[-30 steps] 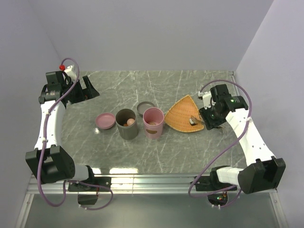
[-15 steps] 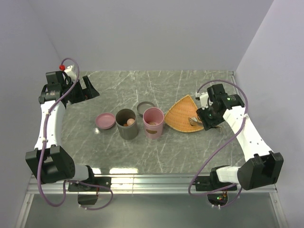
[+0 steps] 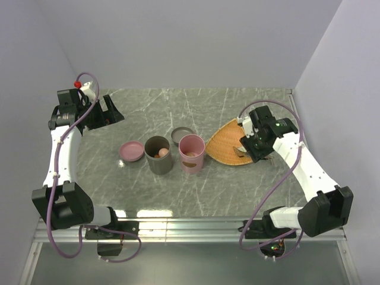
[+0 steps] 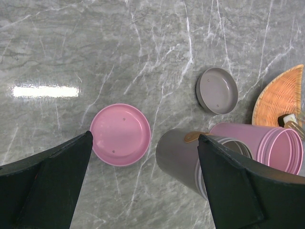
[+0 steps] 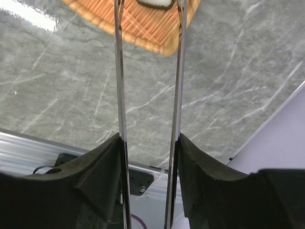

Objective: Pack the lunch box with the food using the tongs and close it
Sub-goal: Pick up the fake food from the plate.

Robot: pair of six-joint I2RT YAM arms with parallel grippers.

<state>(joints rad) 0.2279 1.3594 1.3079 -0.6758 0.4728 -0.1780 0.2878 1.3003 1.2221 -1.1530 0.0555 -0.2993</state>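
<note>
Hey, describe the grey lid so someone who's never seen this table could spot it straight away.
On the marble table, a grey container and a pink container stand side by side near the middle. Just behind them lies the grey lid, a shallow round dish. Its only lookalike is the pink lid, left of the grey container.

We count two tall round containers: the grey container (image 3: 158,155) on the left and the pink container (image 3: 192,153) just to its right. There are two shallow lids. The pink lid (image 3: 131,151) lies left of the grey container, and the grey lid (image 3: 181,135) lies just beyond the two containers. We see one orange woven tray (image 3: 224,142) to the right and one pair of tongs (image 5: 119,86). One dark food piece (image 4: 287,119) with a pale top sits on the tray. In the grey container we make out two pieces, an orange-brown bit (image 4: 193,137) and a pale ball (image 3: 163,152). What the pink container holds we cannot count.
</note>
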